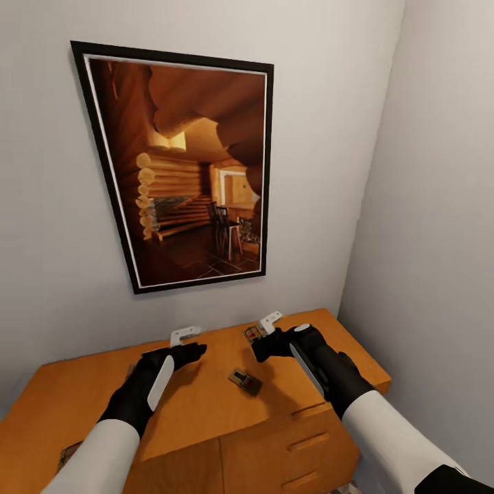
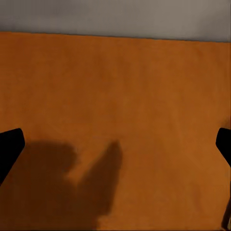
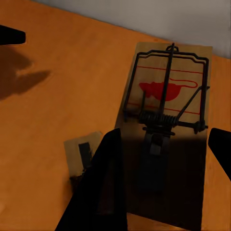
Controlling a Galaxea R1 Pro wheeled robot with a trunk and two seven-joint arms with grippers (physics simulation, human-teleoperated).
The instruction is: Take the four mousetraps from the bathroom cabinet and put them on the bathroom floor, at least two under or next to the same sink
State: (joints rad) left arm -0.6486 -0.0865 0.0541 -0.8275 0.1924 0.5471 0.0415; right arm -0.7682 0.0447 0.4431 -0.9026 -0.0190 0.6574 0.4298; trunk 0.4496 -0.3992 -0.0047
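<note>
Wooden mousetrap [image 3: 166, 120] is held above the cabinet [image 1: 206, 405] between the right pincer's [image 1: 269, 328] fingers.

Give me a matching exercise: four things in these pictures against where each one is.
Things:
1. framed picture
2. mousetrap with red mouse print
3. left gripper
4. drawer fronts

Places:
A. below the cabinet's flat top, on its front
B. hanging on the wall
C. between the right gripper's fingers
D. over bare cabinet top

Pairs: 1-B, 2-C, 3-D, 4-A
</note>
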